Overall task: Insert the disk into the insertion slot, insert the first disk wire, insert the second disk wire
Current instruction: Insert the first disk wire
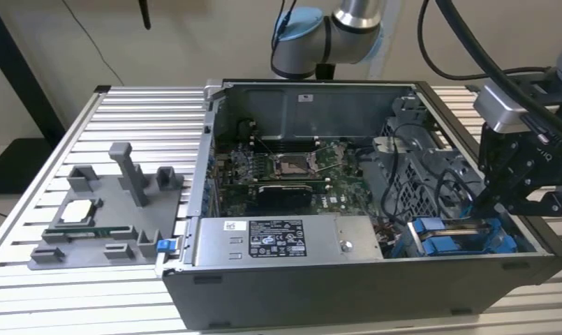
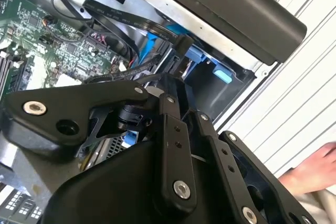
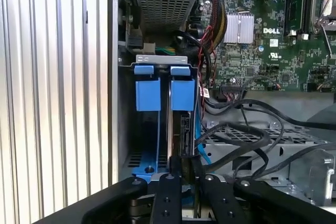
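Observation:
The disk (image 3: 183, 124) stands on edge in the insertion slot (image 3: 163, 69) of the grey drive cage, and its blue carrier tab (image 3: 182, 94) is level with the neighbouring blue carrier (image 3: 147, 94). My gripper (image 3: 181, 170) is right at the disk's exposed edge, its black fingers (image 3: 169, 182) drawn close together on the end of a black disk wire (image 3: 231, 148) that loops in from the cage top. In the second wrist view a flat black wire ends in a connector (image 2: 182, 43) just beyond the fingers (image 2: 170, 114). In the exterior view the gripper (image 1: 504, 202) reaches down over the blue carriers (image 1: 458, 241).
The open computer case (image 1: 355, 279) lies on a slatted metal table (image 1: 141, 118). The motherboard (image 1: 290, 174) and the silver power-supply box (image 1: 276, 241) are inside it, with loose black cables (image 1: 430, 174) over the cage. A grey fixture with parts (image 1: 104, 223) is at the exterior view's left. A hand (image 2: 315, 171) is beside the case.

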Available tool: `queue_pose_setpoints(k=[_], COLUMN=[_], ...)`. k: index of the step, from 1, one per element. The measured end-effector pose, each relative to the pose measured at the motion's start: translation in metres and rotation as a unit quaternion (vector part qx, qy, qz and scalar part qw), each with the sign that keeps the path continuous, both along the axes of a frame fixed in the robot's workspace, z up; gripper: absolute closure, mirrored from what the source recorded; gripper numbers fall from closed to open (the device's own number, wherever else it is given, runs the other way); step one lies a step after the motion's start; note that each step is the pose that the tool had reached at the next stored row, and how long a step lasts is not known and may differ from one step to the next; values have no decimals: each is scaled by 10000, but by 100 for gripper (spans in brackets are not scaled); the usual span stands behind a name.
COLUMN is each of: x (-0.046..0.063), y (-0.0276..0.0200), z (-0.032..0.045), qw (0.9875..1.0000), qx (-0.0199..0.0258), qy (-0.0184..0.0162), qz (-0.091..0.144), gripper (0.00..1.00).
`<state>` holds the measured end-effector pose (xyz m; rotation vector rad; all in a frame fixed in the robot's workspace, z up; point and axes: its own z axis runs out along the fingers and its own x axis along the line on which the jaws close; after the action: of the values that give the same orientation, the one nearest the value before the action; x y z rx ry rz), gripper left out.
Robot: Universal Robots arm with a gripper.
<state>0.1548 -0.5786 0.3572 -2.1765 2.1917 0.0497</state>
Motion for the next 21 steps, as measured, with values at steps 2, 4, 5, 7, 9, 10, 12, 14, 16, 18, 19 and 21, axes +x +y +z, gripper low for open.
queue_pose_setpoints(k=[2, 4, 5, 7, 9, 10, 12, 14, 16, 18, 19, 21], x=[0, -2, -2, -6, -13, -12, -14, -15, -23, -38, -47, -61], y=[0, 0, 6, 36, 69, 74, 73, 74, 74, 76, 77, 80], z=[-15, -34, -43, -56, -69, -78, -102, -123, -137, -146, -149, -156], qw=[10000, 10000, 10000, 10000, 10000, 10000, 9999, 9999, 9998, 9998, 9998, 9998], qx=[1, -1, -1, 0, -1, -4, -11, -18, -21, -21, -21, -22], qy=[-10, -37, -50, -66, -84, -95, -125, -157, -185, -198, -201, -206], qz=[-2, -10, -10, -11, -11, -10, -11, -11, -11, -11, -11, -11], gripper=[100, 100, 100, 100, 100, 100, 100, 100, 100, 100, 100, 100])
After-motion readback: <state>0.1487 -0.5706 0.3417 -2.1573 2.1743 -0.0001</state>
